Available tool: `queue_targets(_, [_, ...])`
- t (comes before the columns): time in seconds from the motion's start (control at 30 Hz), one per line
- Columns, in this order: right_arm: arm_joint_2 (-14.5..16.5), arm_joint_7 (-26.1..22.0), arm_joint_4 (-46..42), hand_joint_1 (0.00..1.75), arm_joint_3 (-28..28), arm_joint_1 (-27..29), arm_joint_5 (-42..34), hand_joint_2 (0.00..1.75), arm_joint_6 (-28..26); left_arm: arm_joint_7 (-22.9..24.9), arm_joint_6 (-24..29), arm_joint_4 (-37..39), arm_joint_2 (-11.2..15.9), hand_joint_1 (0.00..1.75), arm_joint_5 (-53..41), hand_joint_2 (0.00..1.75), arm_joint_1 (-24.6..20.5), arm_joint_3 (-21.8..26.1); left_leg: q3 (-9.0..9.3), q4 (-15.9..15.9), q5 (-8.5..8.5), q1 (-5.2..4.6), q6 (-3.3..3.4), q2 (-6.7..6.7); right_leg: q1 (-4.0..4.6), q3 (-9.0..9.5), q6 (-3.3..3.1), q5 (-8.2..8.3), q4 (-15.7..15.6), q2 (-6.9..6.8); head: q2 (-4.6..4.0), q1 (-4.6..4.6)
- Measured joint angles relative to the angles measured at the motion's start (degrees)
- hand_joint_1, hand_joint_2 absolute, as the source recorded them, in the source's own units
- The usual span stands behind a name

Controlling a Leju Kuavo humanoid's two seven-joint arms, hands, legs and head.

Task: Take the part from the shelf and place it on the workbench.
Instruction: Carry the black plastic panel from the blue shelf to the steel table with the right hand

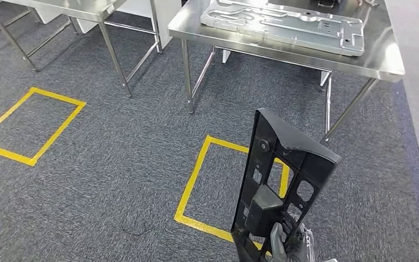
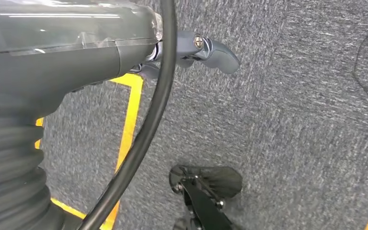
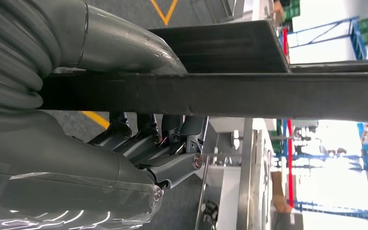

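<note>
Pickup done: right hand [image 1: 290, 245] is gripping the long black moulded plastic panel [image 1: 281, 180] by its lower end, holding it upright over grey carpet, well short of the stainless steel workbench [image 1: 382, 60]. Placing remains. Left hand [image 2: 191, 48] is hanging; it is open and empty.

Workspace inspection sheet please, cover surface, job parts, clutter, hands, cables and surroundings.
Surface: steel workbench ahead, past a yellow tape floor box.
Job's things: long black plastic panel with cut-outs, held upright.
Clutter: grey stamped metal plate lying on the workbench.
Grippers: right robot hand grips the panel's lower end; left robot hand over carpet, holding nothing seen.
Cables: black cable along the left wrist.
Surroundings: grey carpet, second steel table.
</note>
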Motion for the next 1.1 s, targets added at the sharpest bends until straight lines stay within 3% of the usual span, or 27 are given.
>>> queue_targets(0.03, [-0.1,0.0,0.0,1.75,0.0,0.0,0.0,1.75,0.0,0.0,0.0,0.0,0.0,0.00,0.0,1.75,0.1,0.0,-0.03,0.0,-0.04,-0.01,0.00,0.31,-0.21,-1.09,0.21,-0.57,2.3,-0.16,0.00,0.00])
queue_targets(0.07, [-0.2,0.0,0.0,1.75,0.0,0.0,0.0,1.75,0.0,0.0,-0.1,0.0,0.0,0.00,0.0,1.75,0.2,0.0,-0.02,0.1,-0.10,-0.01,-0.06,0.55,-0.42,-1.22,0.41,-0.05,2.7,-0.28,0.00,0.01])
queue_targets(0.1, [-0.3,0.0,0.1,1.75,0.0,0.1,0.0,1.75,0.0,0.0,-0.1,0.0,0.0,0.00,0.0,1.75,0.2,0.0,0.03,0.2,-0.19,0.01,-0.18,0.71,-0.62,-0.10,0.55,1.53,0.6,-0.43,0.00,0.00])
queue_targets(0.17, [-0.4,0.0,0.1,1.75,0.1,0.0,0.0,1.75,0.0,0.0,-0.1,0.0,0.0,0.00,0.0,1.75,0.1,0.0,0.12,0.5,-0.53,-0.02,-0.70,0.85,-0.84,4.00,0.54,4.98,-7.0,-0.96,0.00,0.00])
queue_targets(0.23, [-0.5,0.0,0.1,1.75,0.1,0.0,0.0,1.75,0.0,0.0,-0.1,0.0,0.0,0.00,0.0,1.75,0.1,0.0,0.11,1.0,-0.90,-0.20,-1.42,0.90,-0.67,6.46,0.07,6.24,-11.7,-1.21,0.00,-0.01])
queue_targets(0.37, [-0.5,0.0,0.1,1.75,0.2,0.0,0.0,1.75,-0.1,0.0,-0.1,0.0,0.0,0.00,0.0,1.75,0.0,0.0,0.02,1.5,-1.53,0.03,-2.78,0.92,-0.47,6.67,-1.39,6.25,-12.6,-0.86,0.00,-0.01])
queue_targets(0.43, [-0.5,-0.1,0.1,1.75,0.5,-0.1,0.2,1.75,-0.7,0.0,-0.2,0.0,0.0,0.00,-0.1,1.75,0.0,0.0,-1.94,5.8,-4.09,0.18,-3.20,0.74,-0.60,6.82,-2.06,6.23,-12.8,-0.81,0.00,-0.02])
queue_targets(0.5, [-0.6,-0.1,0.1,1.75,0.9,-0.1,0.8,1.75,-2.2,0.0,-0.4,0.0,0.0,0.00,-0.3,1.75,0.1,0.0,-5.74,13.6,-7.52,0.20,-3.40,0.64,-0.35,6.87,-2.48,6.01,-12.8,-0.78,0.00,-0.02])
queue_targets(0.53, [-0.6,-0.1,0.0,1.75,1.1,-0.2,1.4,1.75,-3.4,0.0,-0.4,0.0,0.1,0.00,-0.5,1.75,0.1,0.0,-7.34,16.6,-8.30,0.19,-3.40,0.62,-0.19,6.95,-2.60,5.90,-12.7,-0.72,0.00,-0.02])
queue_targets(0.57, [-0.6,0.2,-0.2,1.75,1.4,-0.2,2.3,1.75,-5.0,0.0,-0.5,0.0,0.1,0.00,-0.6,1.75,0.2,0.0,-8.04,17.6,-7.91,0.17,-3.27,0.60,-0.04,7.08,-2.68,5.78,-12.7,-0.62,0.00,-0.01])
queue_targets(0.6, [-0.7,0.6,-0.4,1.75,1.8,-0.3,3.4,1.75,-6.9,0.0,-0.6,0.0,0.1,0.00,-0.8,1.75,0.2,0.0,-7.67,16.4,-6.43,0.12,-3.01,0.57,0.11,7.29,-2.70,5.63,-12.6,-0.49,0.00,-0.02])
queue_targets(0.67, [-1.0,2.3,-1.3,1.75,2.7,-0.9,6.0,1.75,-11.6,0.0,-0.8,0.0,0.3,0.00,-1.1,1.75,0.2,0.0,-4.44,9.1,-2.24,-0.22,-1.99,0.46,0.30,7.83,-2.62,5.30,-12.6,-0.25,0.00,0.00])
queue_targets(0.7, [-1.3,3.6,-1.7,1.75,3.0,-1.5,7.5,1.75,-14.3,0.0,-0.9,0.0,0.4,0.00,-1.4,1.75,0.2,0.0,-2.83,5.4,-1.03,-0.47,-1.42,0.44,0.40,7.98,-2.45,5.12,-12.6,-0.15,0.00,-0.01])
queue_targets(0.77, [-2.3,6.7,-2.3,1.75,3.3,-2.9,10.8,1.75,-19.7,0.2,-1.2,0.0,0.7,0.00,-1.9,1.75,0.0,-0.1,-1.40,1.8,-0.72,-0.98,-0.62,0.44,0.30,8.10,-1.81,5.12,-12.6,-0.02,0.00,-0.01])
queue_targets(0.87, [-5.0,12.7,-2.7,1.75,3.2,-6.4,17.8,1.75,-27.9,0.7,-1.6,0.0,0.8,0.00,-3.1,1.75,0.0,-0.2,-0.38,0.4,-0.66,-0.96,0.10,0.57,0.14,8.17,-0.65,5.62,-11.8,-0.05,0.00,-0.01])
queue_targets(0.93, [-7.4,16.6,-2.4,1.75,2.4,-10.1,23.3,1.75,-32.8,1.1,-1.6,0.0,0.8,0.00,-3.9,1.75,-0.2,-0.6,0.56,-0.1,-0.53,-0.74,0.53,0.63,0.00,6.54,-0.07,3.90,-8.5,-0.22,0.00,0.00])
queue_targets(1.03, [-10.4,20.7,-0.7,1.75,0.8,-15.8,30.7,1.75,-37.2,1.4,-1.6,0.0,0.8,0.00,-4.9,1.75,-0.5,-1.3,1.07,-0.1,-1.01,-0.79,0.79,0.71,-0.27,0.58,0.79,0.13,0.8,-0.36,0.00,0.00])
queue_targets(1.07, [-11.1,21.8,0.1,1.75,0.4,-17.4,33.0,1.75,-38.0,1.6,-1.6,0.0,0.8,0.00,-5.1,1.75,-0.5,-1.5,1.40,-0.1,-1.32,-0.80,0.76,0.71,-0.38,-0.85,1.02,0.29,2.3,-0.42,0.00,0.00])
queue_targets(1.1, [-11.9,22.9,1.0,1.75,0.0,-18.8,35.5,1.75,-38.7,1.7,-1.6,0.0,0.8,0.00,-5.4,1.75,-0.5,-1.7,1.87,-0.1,-1.71,-0.76,0.66,0.68,-0.49,-1.23,1.08,1.72,1.6,-0.49,0.00,0.00])
